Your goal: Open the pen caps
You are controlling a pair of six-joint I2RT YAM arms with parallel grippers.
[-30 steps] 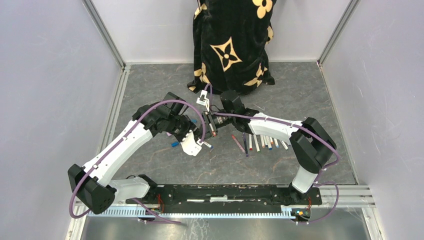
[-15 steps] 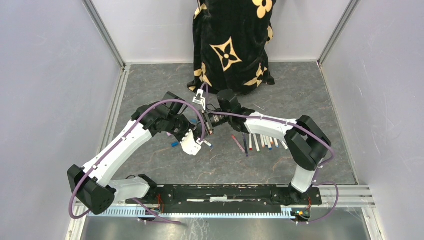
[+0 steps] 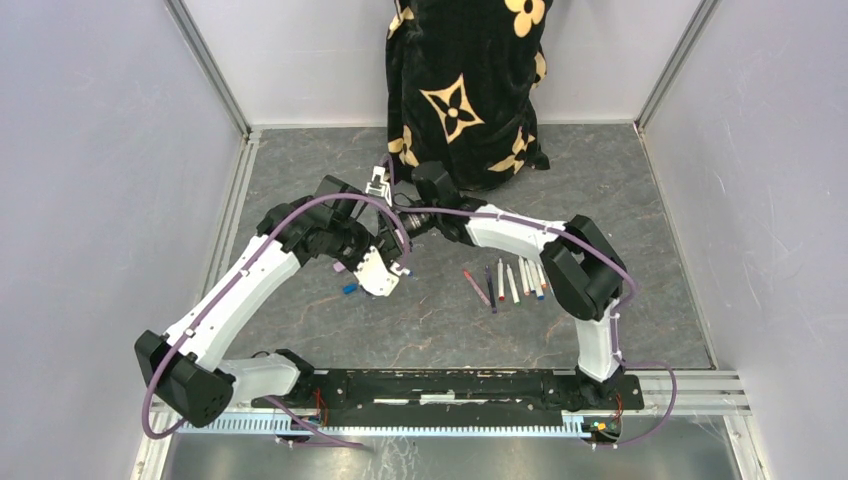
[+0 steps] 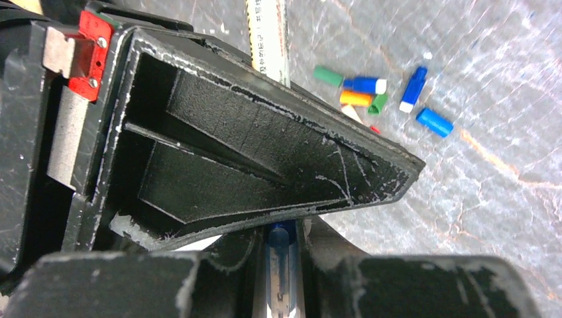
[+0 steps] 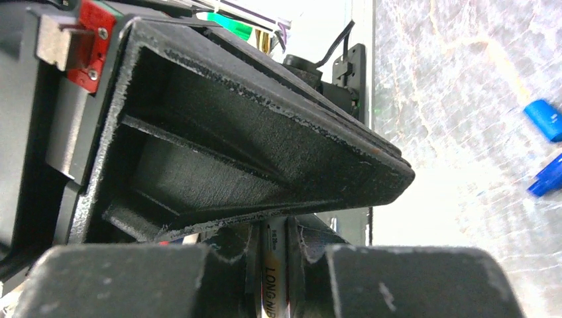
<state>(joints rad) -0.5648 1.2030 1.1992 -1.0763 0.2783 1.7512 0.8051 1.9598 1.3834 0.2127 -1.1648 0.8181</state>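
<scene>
Left gripper (image 4: 285,228) and right gripper (image 5: 270,228) both clamp a pen (image 5: 272,291), arms bent inward together.

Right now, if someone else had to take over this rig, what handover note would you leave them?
Left gripper: shut on a pen, blue showing in its grip.
Right gripper: shut on a barrel printed LONG NIB, likely the same pen, since both grippers meet in the top view.
Things: loose caps lie near the left gripper; a row of pens lies further right.
Done: several caps are off.
Left: pull this pen's cap, if not off already; then the row, whose caps I cannot judge.
</scene>
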